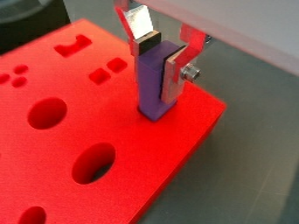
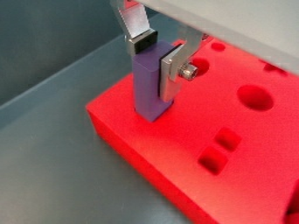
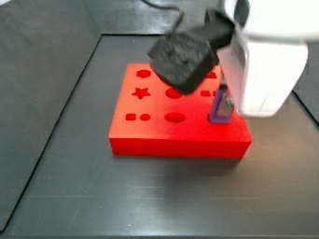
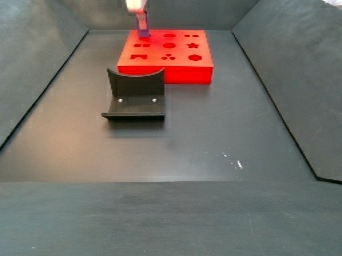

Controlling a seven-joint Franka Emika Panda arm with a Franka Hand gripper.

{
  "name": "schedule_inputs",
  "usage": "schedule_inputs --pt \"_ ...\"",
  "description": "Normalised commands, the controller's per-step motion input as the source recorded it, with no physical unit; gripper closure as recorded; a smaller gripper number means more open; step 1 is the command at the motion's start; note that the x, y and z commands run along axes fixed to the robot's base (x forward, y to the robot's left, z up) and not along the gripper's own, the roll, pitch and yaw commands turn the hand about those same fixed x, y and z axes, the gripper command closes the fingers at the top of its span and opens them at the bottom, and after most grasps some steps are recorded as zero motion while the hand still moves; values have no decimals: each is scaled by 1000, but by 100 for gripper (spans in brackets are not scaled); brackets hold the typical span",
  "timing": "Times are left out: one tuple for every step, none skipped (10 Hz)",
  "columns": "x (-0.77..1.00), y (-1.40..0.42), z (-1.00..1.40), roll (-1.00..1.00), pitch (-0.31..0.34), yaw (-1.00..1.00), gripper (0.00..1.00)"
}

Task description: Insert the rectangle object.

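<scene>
The rectangle object (image 1: 149,87) is a slim purple-blue bar. It stands upright with its lower end in the red block (image 1: 70,131) near one corner. My gripper (image 1: 160,68) is over that corner, shut on the bar's upper half: one silver finger (image 1: 176,74) lies flat on one side and the dark pad of its partner presses the opposite side. The bar (image 2: 147,87) and gripper show the same way in both wrist views, but the block lies turned differently. In a side view the bar (image 3: 221,105) stands at the block's (image 3: 174,135) right edge under the white arm.
The red block (image 4: 167,55) has several shaped holes: round, square, star. The dark fixture (image 4: 134,95) stands on the floor in front of the block. Dark walls enclose the grey floor on all sides.
</scene>
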Motion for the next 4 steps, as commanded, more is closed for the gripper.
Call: schedule_inputs --pt "211 -14 -597 0 56 0 100" --pt "34 0 -229 34 71 0 100" --pt "-3 -26 -40 0 0 0 100" --pt "0 0 0 0 0 0 100"
